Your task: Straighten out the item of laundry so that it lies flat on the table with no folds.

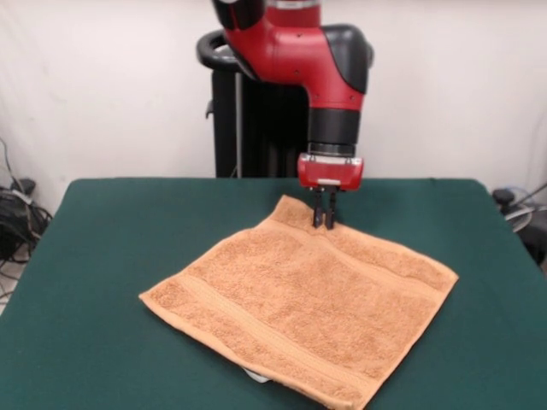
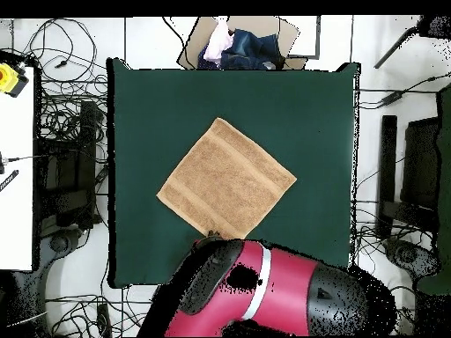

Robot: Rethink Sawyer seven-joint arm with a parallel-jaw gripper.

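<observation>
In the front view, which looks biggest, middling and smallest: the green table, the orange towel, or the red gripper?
1. The table, by far.
2. The towel.
3. The gripper, though it sits farther from the camera, which shrinks it somewhat.

This is a robotics laboratory or test cell, not a home. A red and black industrial arm (image 1: 295,51) stands on a black pedestal (image 1: 248,111) against a plain white wall (image 1: 102,85). The work surface is a table (image 1: 94,256) covered in dark green felt. In the overhead view, loose black cables (image 2: 66,114) lie tangled across the floor along both sides of the table. A cardboard box (image 2: 242,42) holding bundled fabrics sits beyond the table's far edge.
</observation>
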